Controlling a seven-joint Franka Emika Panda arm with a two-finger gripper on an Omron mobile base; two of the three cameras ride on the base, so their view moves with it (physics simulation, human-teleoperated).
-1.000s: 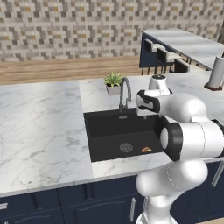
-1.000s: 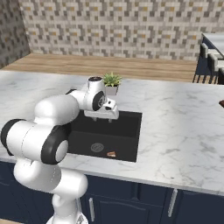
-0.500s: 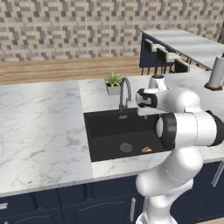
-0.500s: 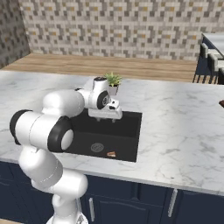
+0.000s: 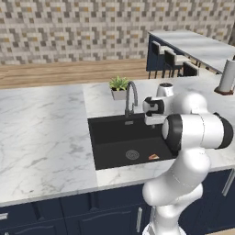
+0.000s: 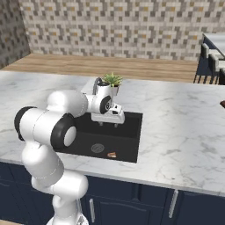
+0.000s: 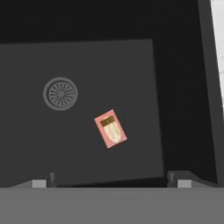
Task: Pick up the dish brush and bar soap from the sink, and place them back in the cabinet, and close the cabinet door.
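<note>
The black sink (image 5: 103,133) (image 6: 132,132) is sunk in a white marble counter. A small orange-tan bar soap (image 5: 154,156) (image 6: 111,154) (image 7: 110,128) lies flat on the basin floor, a little to the right of the round grey drain (image 7: 60,93). My gripper (image 5: 153,125) (image 6: 109,125) (image 7: 111,178) hangs open above the front right of the basin, pointing down, with nothing between its fingertips (image 7: 171,176). The soap sits below it, well apart from the jaws. The dish brush is out of view; navy cabinet doors show below the counter.
A chrome gooseneck faucet (image 5: 131,94) rises behind the basin, and a potted plant (image 5: 119,86) (image 6: 112,80) stands behind it. A grey cylinder (image 5: 226,75) stands on the counter at the far right. The sink's right wall (image 7: 209,87) is steep.
The arm's elbow has swung round and upward, and the hand has sunk a little over the sink. The jaws have stayed open; the soap has not moved.
</note>
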